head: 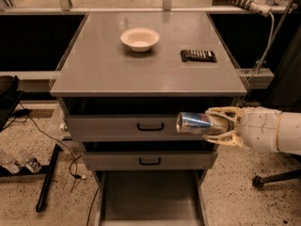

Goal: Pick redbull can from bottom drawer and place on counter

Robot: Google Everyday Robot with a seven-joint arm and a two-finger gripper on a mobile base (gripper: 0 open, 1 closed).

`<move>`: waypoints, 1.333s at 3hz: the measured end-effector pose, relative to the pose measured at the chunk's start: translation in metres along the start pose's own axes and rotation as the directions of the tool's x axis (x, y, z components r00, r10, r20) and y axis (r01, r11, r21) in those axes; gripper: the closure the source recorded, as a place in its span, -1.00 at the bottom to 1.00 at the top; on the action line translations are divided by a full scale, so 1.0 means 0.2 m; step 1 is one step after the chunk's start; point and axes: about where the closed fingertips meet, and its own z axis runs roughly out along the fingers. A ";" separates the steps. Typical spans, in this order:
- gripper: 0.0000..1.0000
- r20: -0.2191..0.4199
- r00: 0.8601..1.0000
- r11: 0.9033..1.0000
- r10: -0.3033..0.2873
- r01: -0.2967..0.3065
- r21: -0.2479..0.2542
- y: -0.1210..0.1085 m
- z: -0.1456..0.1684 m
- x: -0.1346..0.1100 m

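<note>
You see your pale two-finger end effector [212, 124] at the right, clamped around the slim silver-and-blue metal drink can [190, 122]. The can is held on its side in front of the grey top drawer [117, 125]. The deep grey bottom drawer [150, 199] stands open below. The flat grey bench [141, 74] carries a white bowl [139, 38] and what looks like a dark flat packet [198, 55].

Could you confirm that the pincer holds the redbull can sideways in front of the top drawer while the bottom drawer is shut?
Not quite: the bottom drawer is pulled open, not shut. As the camera view shows, the pincer, reaching in from the right, does hold the redbull can sideways in front of the top drawer.
</note>
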 end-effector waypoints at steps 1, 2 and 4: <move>1.00 -0.010 0.999 0.999 -0.034 0.034 -0.006 -0.09 0.03 -0.03; 1.00 -0.037 0.995 0.994 -0.097 0.095 -0.043 -0.32 0.08 -0.06; 1.00 -0.022 0.999 0.991 -0.037 0.034 -0.128 -0.72 0.35 0.07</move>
